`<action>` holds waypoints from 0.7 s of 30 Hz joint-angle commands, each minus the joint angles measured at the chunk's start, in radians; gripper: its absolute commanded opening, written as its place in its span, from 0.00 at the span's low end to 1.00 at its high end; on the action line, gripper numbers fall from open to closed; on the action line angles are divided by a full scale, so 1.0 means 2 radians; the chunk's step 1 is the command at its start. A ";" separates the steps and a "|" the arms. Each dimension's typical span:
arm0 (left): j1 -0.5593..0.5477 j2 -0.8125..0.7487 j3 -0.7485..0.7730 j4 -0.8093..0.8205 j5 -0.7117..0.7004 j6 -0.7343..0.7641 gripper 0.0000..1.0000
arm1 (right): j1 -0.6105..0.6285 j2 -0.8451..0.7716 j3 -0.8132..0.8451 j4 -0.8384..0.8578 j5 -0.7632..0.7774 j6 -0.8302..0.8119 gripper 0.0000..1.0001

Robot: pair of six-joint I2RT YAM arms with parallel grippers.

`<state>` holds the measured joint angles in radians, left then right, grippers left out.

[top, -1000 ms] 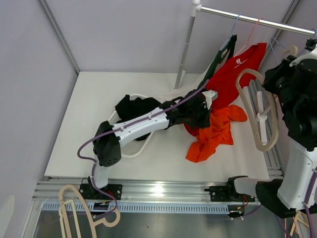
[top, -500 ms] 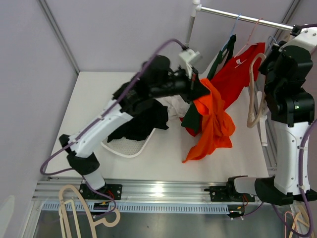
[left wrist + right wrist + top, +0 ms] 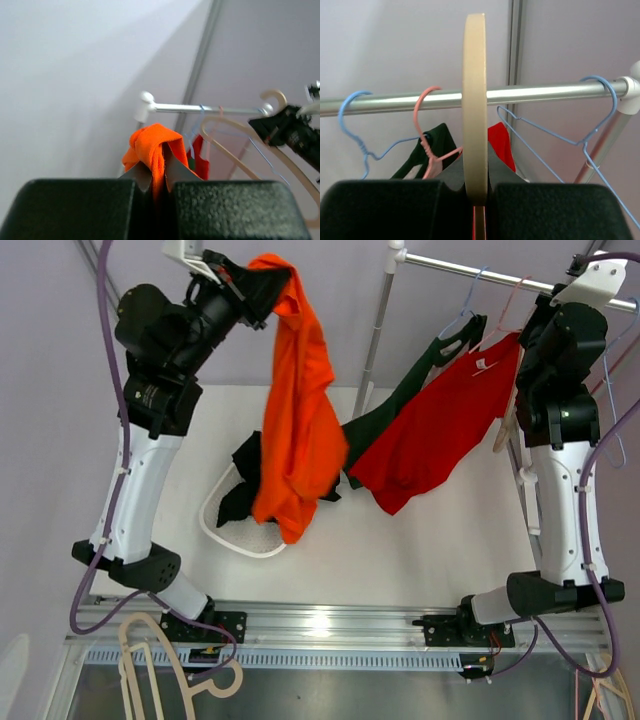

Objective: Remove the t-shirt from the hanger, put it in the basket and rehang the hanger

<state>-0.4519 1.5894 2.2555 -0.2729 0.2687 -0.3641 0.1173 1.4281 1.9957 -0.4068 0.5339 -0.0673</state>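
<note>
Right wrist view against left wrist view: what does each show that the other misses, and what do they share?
Only the right wrist view shows how the right gripper clamps the wooden hanger, edge-on between its fingers. Only the left wrist view shows the orange t-shirt pinched in the left gripper. Both show the rail, the wooden hanger and a red shirt.
</note>
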 commanded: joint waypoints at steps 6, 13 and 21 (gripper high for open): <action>0.099 0.050 0.100 0.085 -0.038 -0.027 0.01 | -0.042 0.035 -0.004 0.093 -0.006 -0.032 0.00; 0.158 0.048 0.049 0.078 0.014 -0.094 0.01 | -0.076 0.071 -0.014 0.131 -0.019 -0.035 0.00; 0.141 -0.053 -0.146 0.122 0.024 -0.087 0.01 | -0.107 0.097 -0.014 0.139 -0.040 -0.025 0.00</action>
<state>-0.1474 1.5883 2.0064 -0.1207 0.2893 -0.5400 -0.0799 1.6207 1.9606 -0.2070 0.4755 -0.1242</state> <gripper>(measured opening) 0.011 0.058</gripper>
